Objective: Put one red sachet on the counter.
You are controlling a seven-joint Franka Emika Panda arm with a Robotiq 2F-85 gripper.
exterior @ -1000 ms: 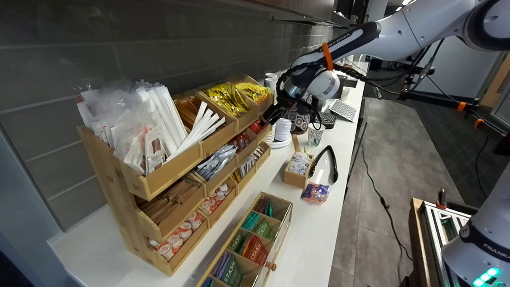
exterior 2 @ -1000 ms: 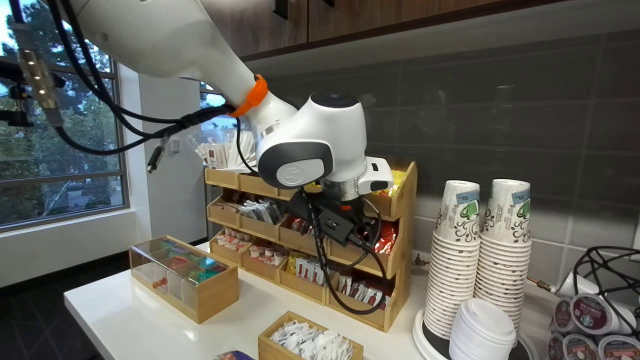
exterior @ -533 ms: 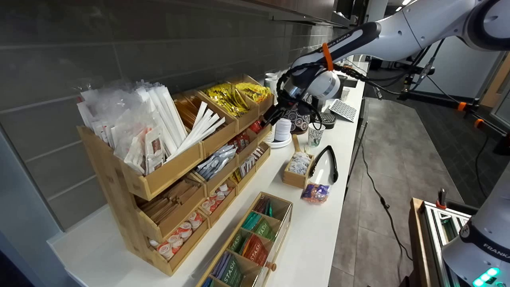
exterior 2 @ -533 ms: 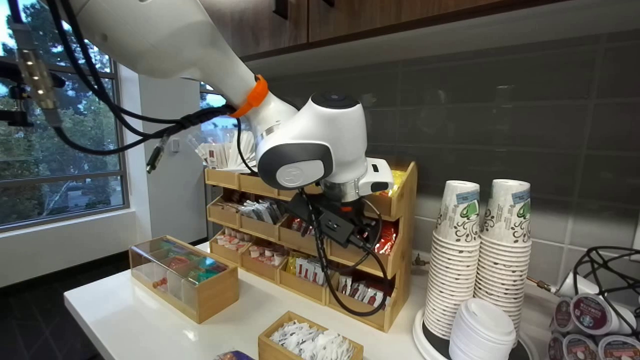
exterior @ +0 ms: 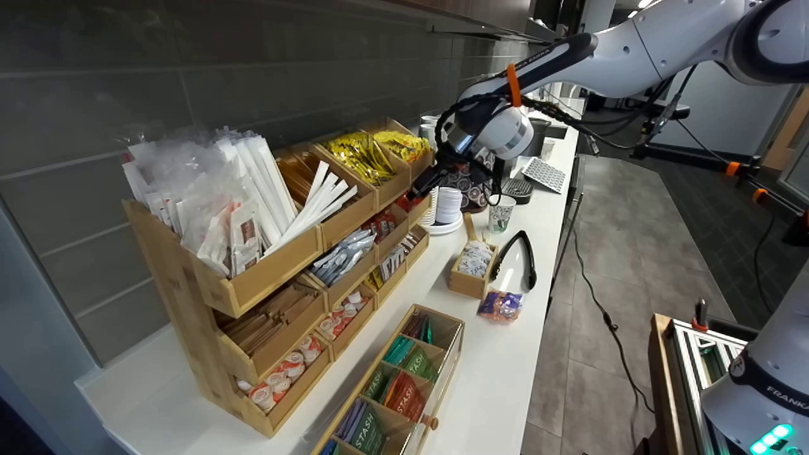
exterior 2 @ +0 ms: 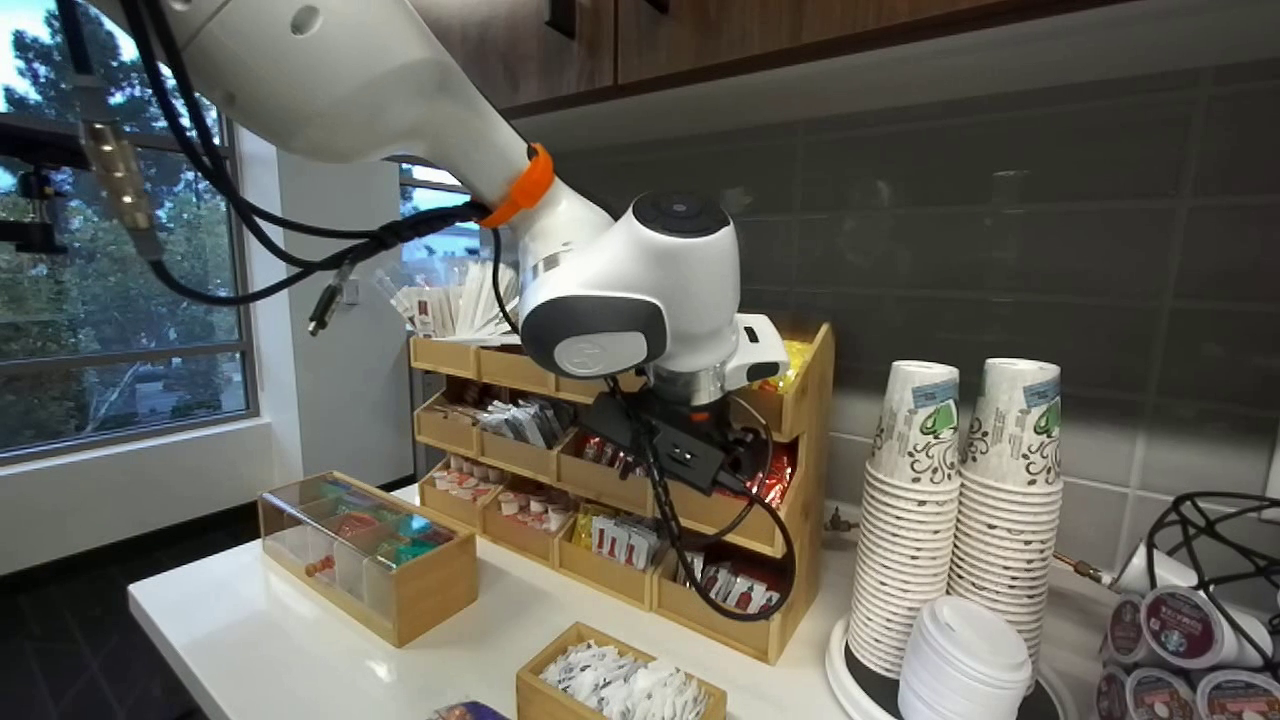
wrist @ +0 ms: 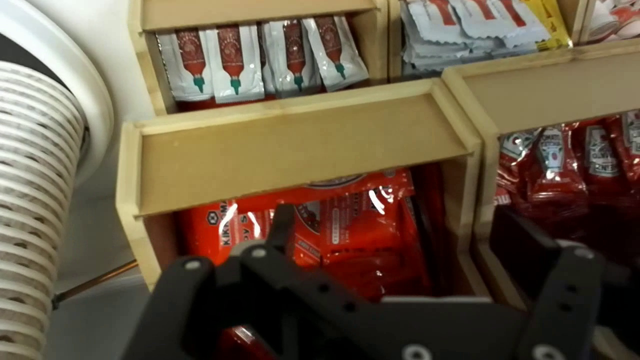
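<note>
The pincer (wrist: 395,222) gapes wide, released, near a middle-tier bin (wrist: 300,150) of the wooden rack (exterior 2: 813,480). Red sachets (wrist: 362,225) (glossy, with lettering) lie inside that bin, above the white surface (exterior 2: 300,660).

In an exterior view, looks down and along the length of the worktop (exterior: 490,360), from above its end, close to the wooden rack (exterior: 170,284). In an exterior view, faces obliquely across the worktop to the rack's front, near the paper-cup stacks (exterior 2: 905,530), with the window (exterior 2: 110,340) at picture left. In both exterior views, takes in rack and worktop. In the wrist view, looks down at close range over the claw (wrist: 395,220) into the bin (wrist: 300,150) of red sachets (wrist: 360,230), partly visible in both exterior views.
</note>
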